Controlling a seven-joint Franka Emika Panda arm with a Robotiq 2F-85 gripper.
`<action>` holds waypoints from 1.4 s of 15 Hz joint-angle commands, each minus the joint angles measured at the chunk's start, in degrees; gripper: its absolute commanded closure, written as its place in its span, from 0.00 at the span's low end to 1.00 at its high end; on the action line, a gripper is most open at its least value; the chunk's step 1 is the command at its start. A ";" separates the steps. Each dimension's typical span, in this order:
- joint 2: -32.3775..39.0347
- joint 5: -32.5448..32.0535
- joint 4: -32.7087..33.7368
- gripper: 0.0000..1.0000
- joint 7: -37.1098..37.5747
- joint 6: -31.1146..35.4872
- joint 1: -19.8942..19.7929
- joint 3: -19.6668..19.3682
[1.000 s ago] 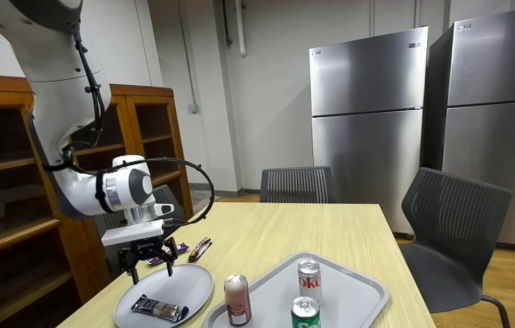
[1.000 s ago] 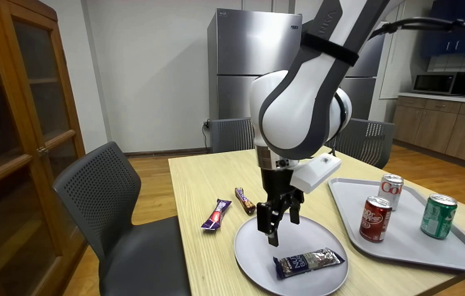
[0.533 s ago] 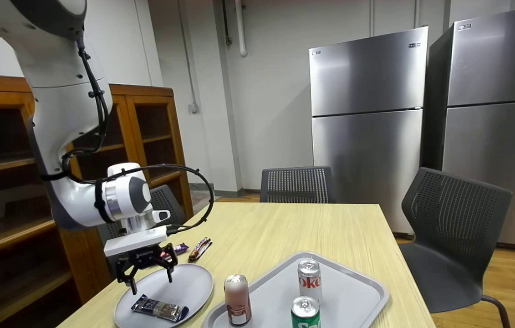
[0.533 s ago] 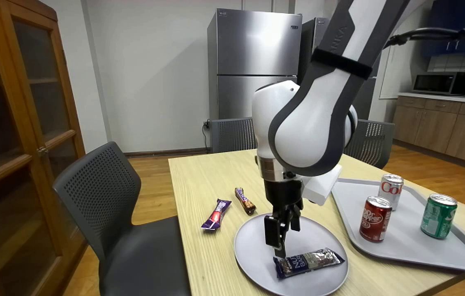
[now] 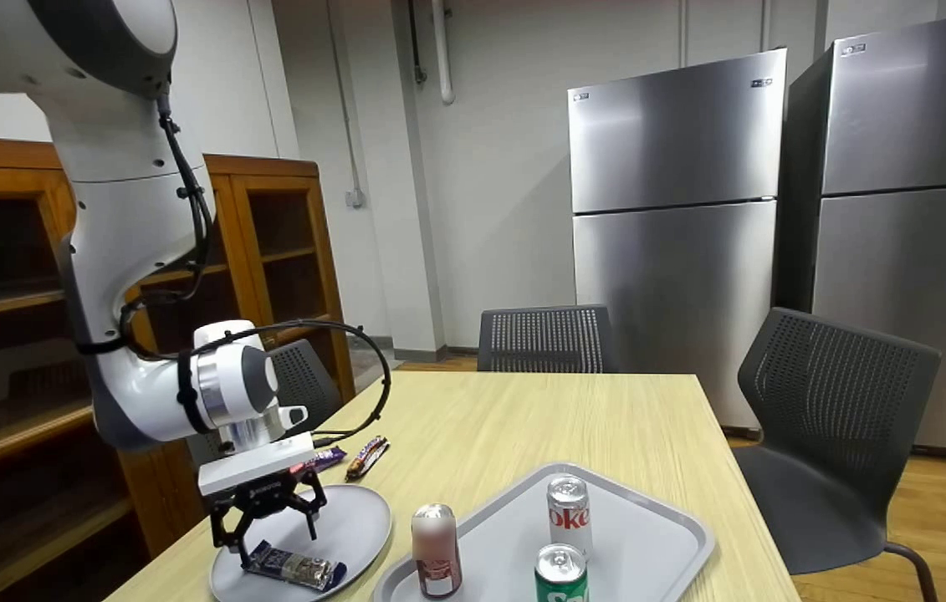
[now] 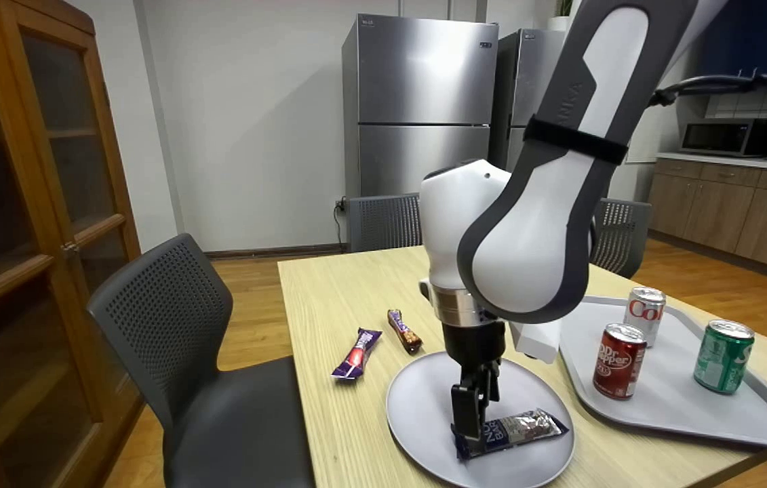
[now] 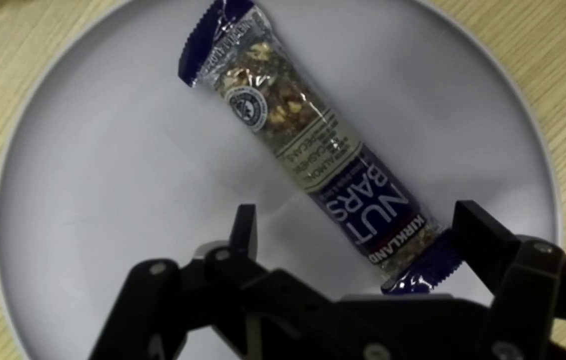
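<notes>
Pale wood topped the desk, where a nut bar lay on a grey plate near the left edge in both exterior views. Spread wide, the claw hung over it, one fingertip at the bar's blue end, contact unclear. Three soda cans stood on a tray toward the right edge, two wrapped snacks lay farther back, and refrigerators rose beyond the far edge.

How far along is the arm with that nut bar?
Getting close looks done: the gripper is low over the plate, near one end of the nut bar. In hand, apparently: positioning, with jaws open and nothing held. Left, it seems: any grip or lift, since the nut bar lies on the plate.
</notes>
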 commanded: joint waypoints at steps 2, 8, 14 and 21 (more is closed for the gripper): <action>0.36 -1.21 -0.40 0.00 -2.52 0.43 -0.79 0.08; 1.35 -0.99 0.09 0.00 -3.49 0.32 -1.12 -0.18; 1.80 -1.14 0.23 0.32 -3.61 0.40 -1.15 -0.55; 0.14 -2.89 0.71 0.87 -2.01 -0.14 0.31 -2.25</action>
